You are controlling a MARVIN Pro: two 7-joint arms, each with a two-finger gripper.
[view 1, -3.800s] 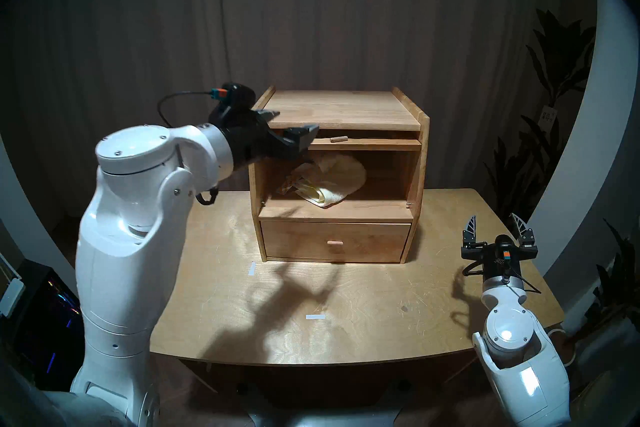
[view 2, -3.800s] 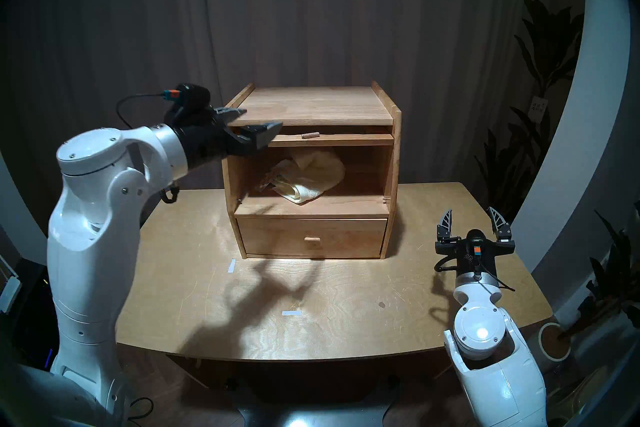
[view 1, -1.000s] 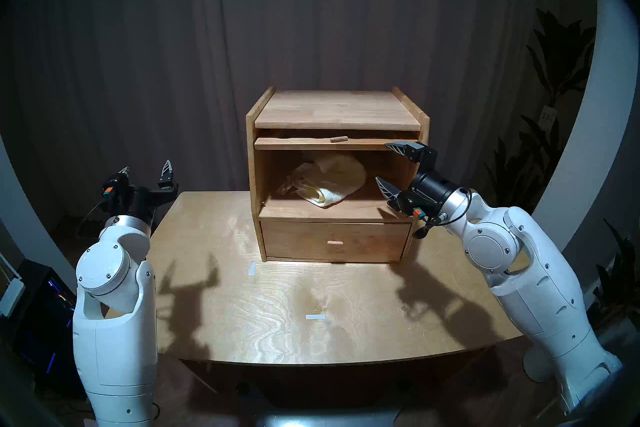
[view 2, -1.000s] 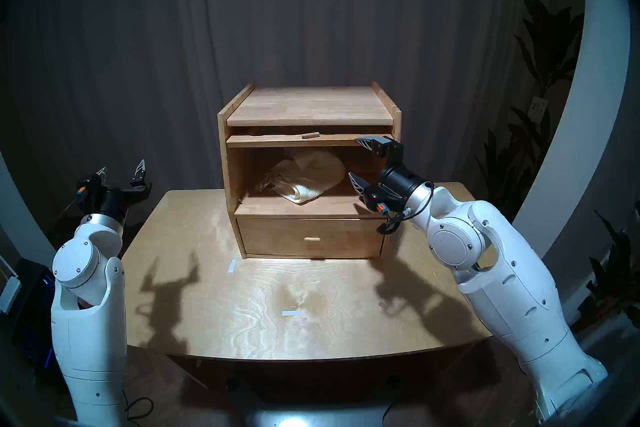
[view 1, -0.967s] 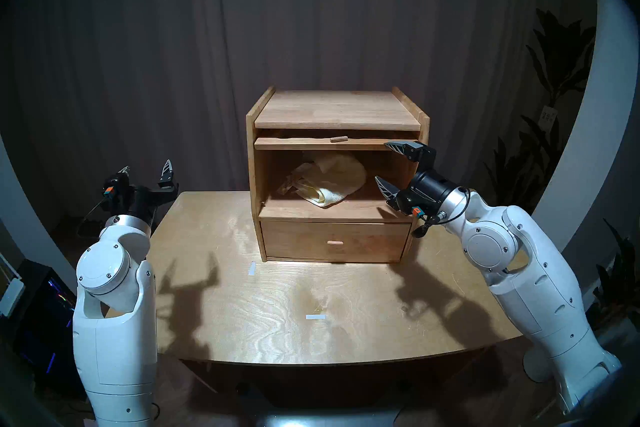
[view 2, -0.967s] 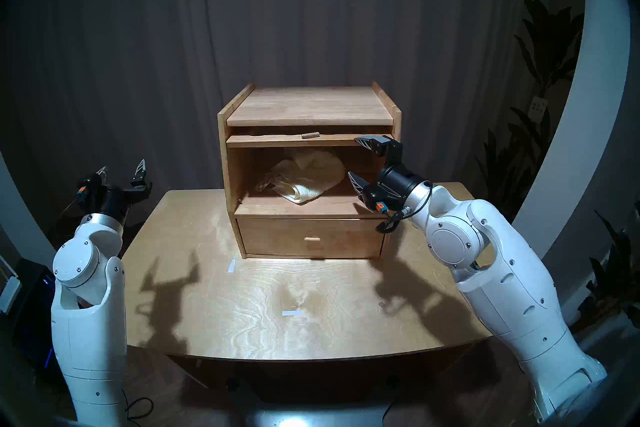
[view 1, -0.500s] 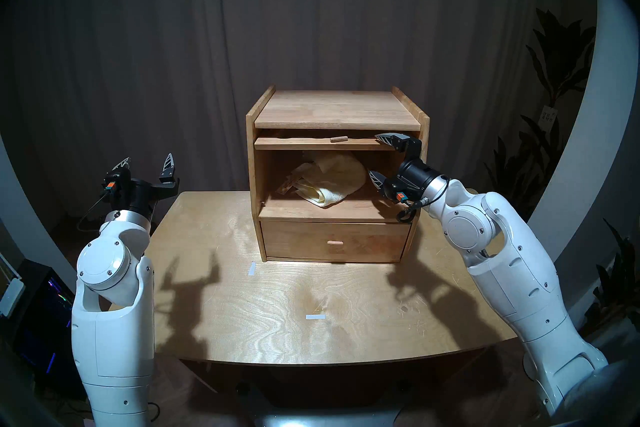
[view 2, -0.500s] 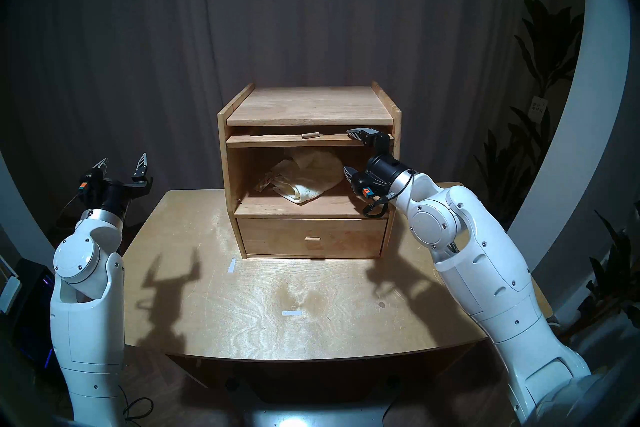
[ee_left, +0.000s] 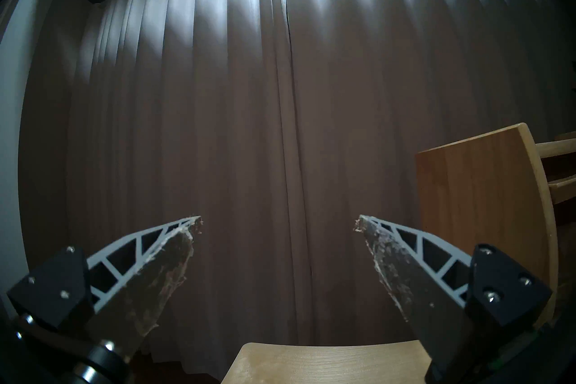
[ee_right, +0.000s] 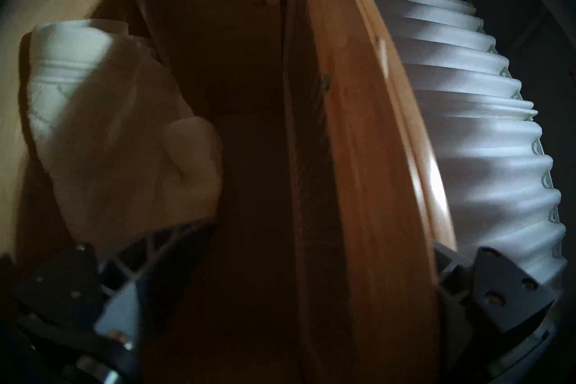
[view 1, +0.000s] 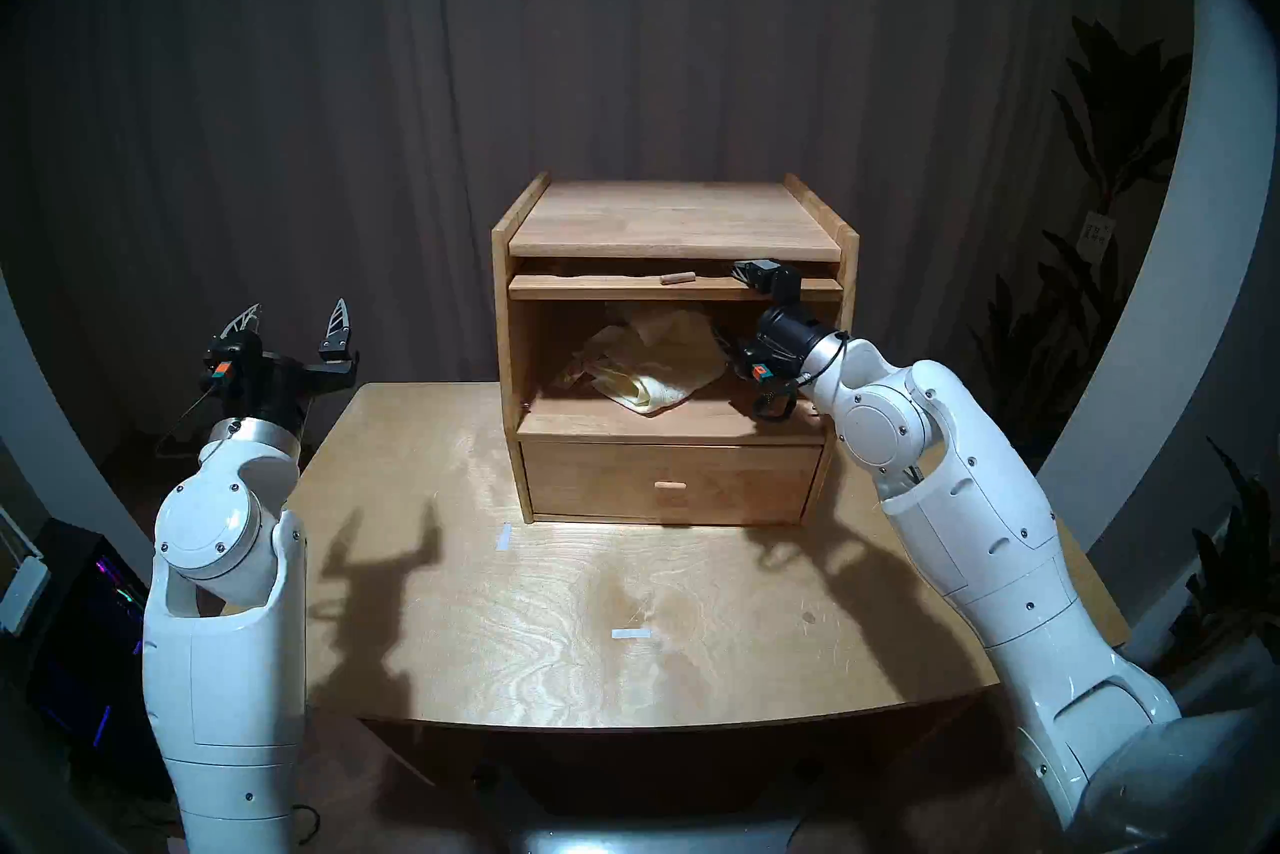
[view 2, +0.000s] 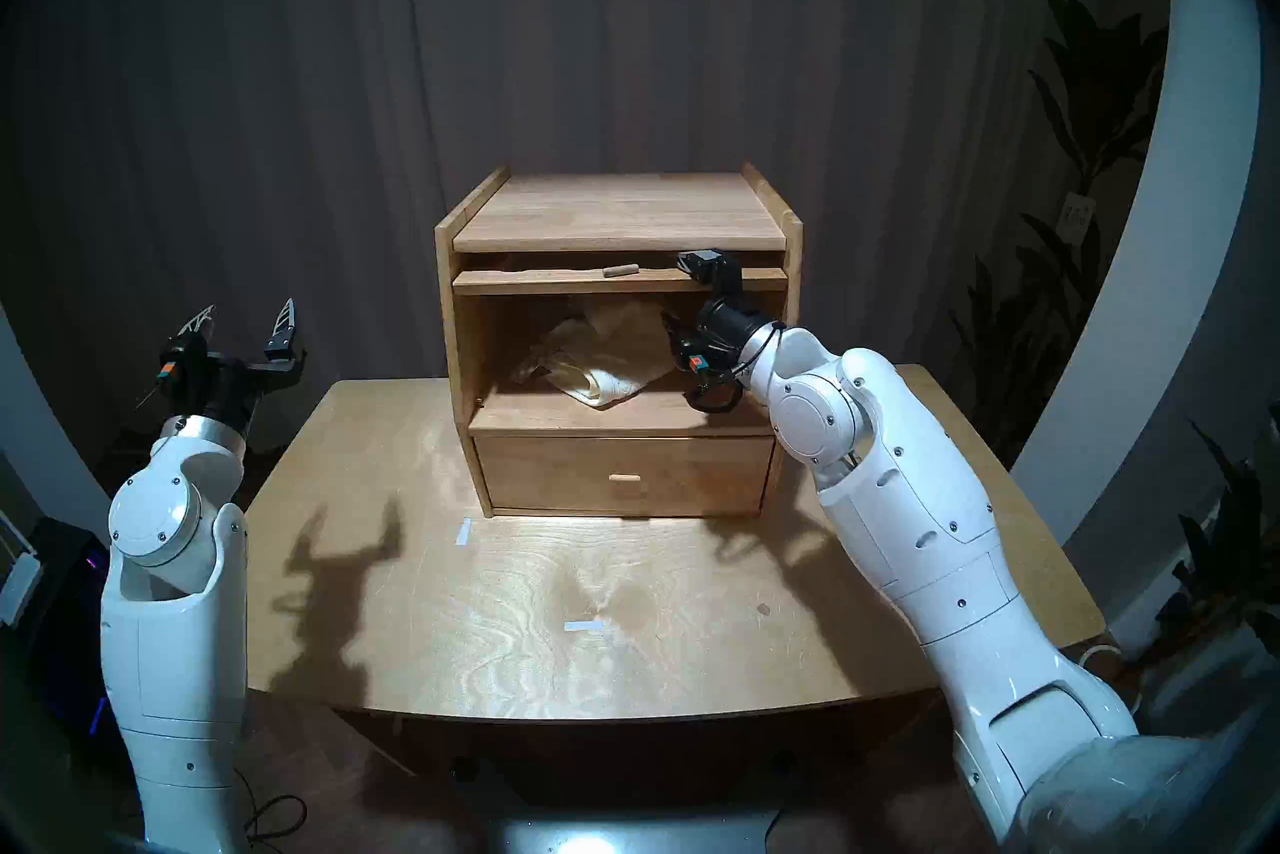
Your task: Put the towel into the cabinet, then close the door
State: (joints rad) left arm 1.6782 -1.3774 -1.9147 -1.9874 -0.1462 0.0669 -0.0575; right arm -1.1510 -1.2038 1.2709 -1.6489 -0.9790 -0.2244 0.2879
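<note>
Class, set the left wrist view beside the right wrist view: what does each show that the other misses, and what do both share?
Only the left wrist view shows the left gripper, open and empty, a corner of the table and the cabinet from outside, by its left side panel.

Only the right wrist view shows the towel lying inside the cabinet, and the right gripper, open, with the edge of the door between its fingers.

Both show the cabinet's wood and the pleated curtain behind.

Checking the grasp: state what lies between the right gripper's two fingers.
The door panel's front edge: the open right gripper straddles it, clearest in the head views.
</note>
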